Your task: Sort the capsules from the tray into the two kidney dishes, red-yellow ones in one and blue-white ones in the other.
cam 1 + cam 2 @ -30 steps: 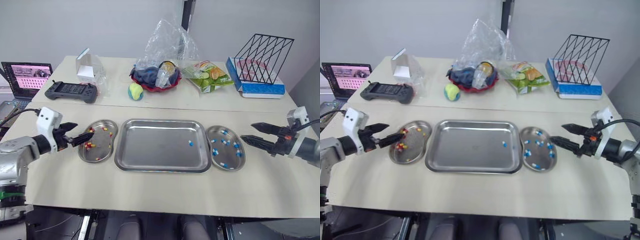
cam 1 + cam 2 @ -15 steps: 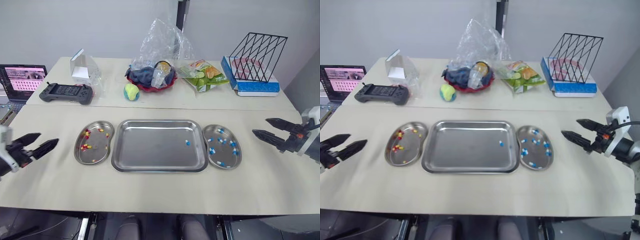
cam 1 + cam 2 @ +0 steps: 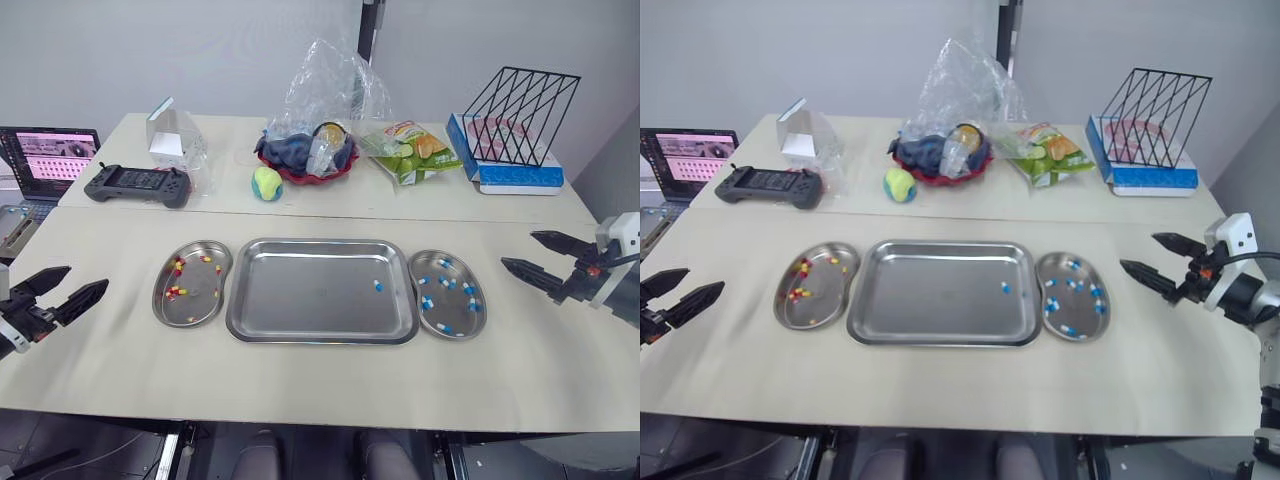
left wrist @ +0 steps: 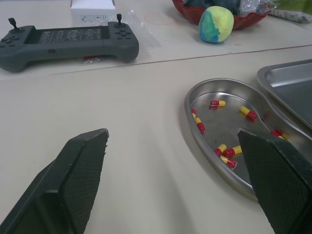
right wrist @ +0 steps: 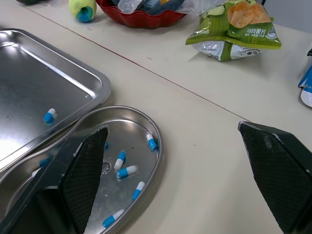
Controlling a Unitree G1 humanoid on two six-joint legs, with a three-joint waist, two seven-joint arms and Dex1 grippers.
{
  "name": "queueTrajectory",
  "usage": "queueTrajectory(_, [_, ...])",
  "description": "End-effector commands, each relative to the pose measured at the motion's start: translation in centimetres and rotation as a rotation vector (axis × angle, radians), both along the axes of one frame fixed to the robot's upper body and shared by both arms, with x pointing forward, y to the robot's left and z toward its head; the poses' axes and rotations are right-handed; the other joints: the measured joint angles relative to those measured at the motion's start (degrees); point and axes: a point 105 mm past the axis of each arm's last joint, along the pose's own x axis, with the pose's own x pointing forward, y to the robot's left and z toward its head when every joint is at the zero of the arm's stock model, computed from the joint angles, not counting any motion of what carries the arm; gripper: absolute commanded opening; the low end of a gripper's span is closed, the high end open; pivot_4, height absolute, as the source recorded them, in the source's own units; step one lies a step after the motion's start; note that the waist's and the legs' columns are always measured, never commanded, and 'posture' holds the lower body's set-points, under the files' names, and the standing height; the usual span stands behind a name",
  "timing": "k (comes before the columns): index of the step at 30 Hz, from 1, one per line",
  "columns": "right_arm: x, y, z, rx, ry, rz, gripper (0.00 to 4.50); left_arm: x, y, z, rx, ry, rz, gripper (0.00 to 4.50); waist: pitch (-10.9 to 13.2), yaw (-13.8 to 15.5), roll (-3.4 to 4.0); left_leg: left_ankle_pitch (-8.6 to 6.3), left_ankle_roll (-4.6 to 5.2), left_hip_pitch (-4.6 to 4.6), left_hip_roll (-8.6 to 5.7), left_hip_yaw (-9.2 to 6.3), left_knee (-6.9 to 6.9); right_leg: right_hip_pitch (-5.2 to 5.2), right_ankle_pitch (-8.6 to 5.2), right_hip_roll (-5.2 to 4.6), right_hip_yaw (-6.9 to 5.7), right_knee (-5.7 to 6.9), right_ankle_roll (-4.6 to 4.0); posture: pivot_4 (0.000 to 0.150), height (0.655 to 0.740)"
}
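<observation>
The steel tray (image 3: 300,310) lies mid-table with one blue-white capsule (image 3: 378,286) near its right side. To the tray's left, a kidney dish (image 3: 187,310) holds several red-yellow capsules (image 4: 227,150). To the tray's right, a second kidney dish (image 3: 452,315) holds several blue-white capsules (image 5: 126,171). My left gripper (image 3: 58,293) is open at the table's left edge, well left of its dish. My right gripper (image 3: 533,252) is open and empty, right of the other dish.
On the far half of the table lie a black game controller (image 3: 138,183), a white box (image 3: 168,135), a yellow-green ball (image 3: 267,183), a red bowl under a plastic bag (image 3: 310,150), a snack packet (image 3: 414,150) and a black wire rack (image 3: 520,115). A laptop (image 3: 50,155) stands at far left.
My left gripper has drawn back from the left dish to the table's left edge. The right gripper has pulled away to the right. The camera view shifted slightly.
</observation>
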Motion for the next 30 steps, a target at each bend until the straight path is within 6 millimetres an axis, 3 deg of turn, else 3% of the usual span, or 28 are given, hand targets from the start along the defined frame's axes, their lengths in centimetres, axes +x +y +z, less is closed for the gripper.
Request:
queueTrajectory(1, [-0.1,0.1,1.2,-0.015,-0.048,0.005,4.5,0.2,-0.1,1.4,0.025,-0.05,-0.016,4.45,0.0,0.01,0.0,0.0,0.0,0.0,0.0,0.0,0.0,0.0,0.0,0.0,0.0,0.0,0.0,0.15,0.716])
queueTrajectory(8, [-0.1,0.6,1.5,-0.026,-0.051,0.025,4.5,0.3,-0.2,1.4,0.024,-0.029,-0.03,4.45,0.0,-0.08,0.0,0.0,0.0,0.01,0.0,0.0,-0.01,0.0,0.0,0.0,0.01,0.01,0.0,0.15,0.716])
queueTrajectory(13, [0.3,2.8,2.3,-0.047,-0.048,0.105,4.5,0.3,-0.8,1.9,0.021,-0.038,-0.059,4.45,0.0,-0.1,0.0,0.0,0.0,0.01,0.0,0.0,-0.01,-0.01,0.0,0.0,0.01,0.02,0.0,0.15,0.716])
queueTrajectory(18, [1.7,8.7,1.7,-0.183,-0.045,0.237,4.5,-0.3,-2.9,3.1,0.011,-0.058,-0.173,4.45,0.0,-0.28,0.0,0.0,0.0,0.0,0.03,0.0,0.0,-0.02,0.0,0.01,0.0,0.04,0.0,0.15,0.716])
queueTrajectory(21, [1.9,11.9,1.9,-0.074,0.022,0.293,4.5,-0.9,-4.1,3.1,0.006,-0.042,-0.223,4.45,0.0,-0.34,0.01,0.0,0.0,-0.01,0.04,-0.01,-0.01,-0.08,0.0,0.04,0.01,0.08,-0.01,0.15,0.716])
queueTrajectory(23, [2.0,13.1,1.0,-0.04,0.111,0.285,4.5,-1.1,-4.7,2.9,0.004,-0.025,-0.237,4.45,0.0,-0.28,0.0,0.0,0.0,-0.04,0.04,-0.01,-0.02,-0.09,-0.01,0.03,0.02,0.05,-0.02,0.15,0.716])
queueTrajectory(27, [2.1,15.9,-1.3,-0.122,0.104,0.242,4.5,-1.3,-4.9,3.2,-0.006,-0.036,-0.248,4.45,0.01,0.19,-0.02,0.0,0.0,-0.12,0.04,-0.02,0.0,-0.12,-0.02,0.01,-0.03,0.0,-0.03,0.15,0.716])
queueTrajectory(30, [2.3,16.8,-1.8,-0.118,0.092,0.225,4.5,-1.3,-5.1,3.1,-0.006,-0.032,-0.254,4.45,0.01,0.2,-0.02,0.0,0.0,-0.13,0.02,-0.02,0.02,-0.12,-0.02,0.0,-0.03,0.01,-0.03,0.15,0.716])
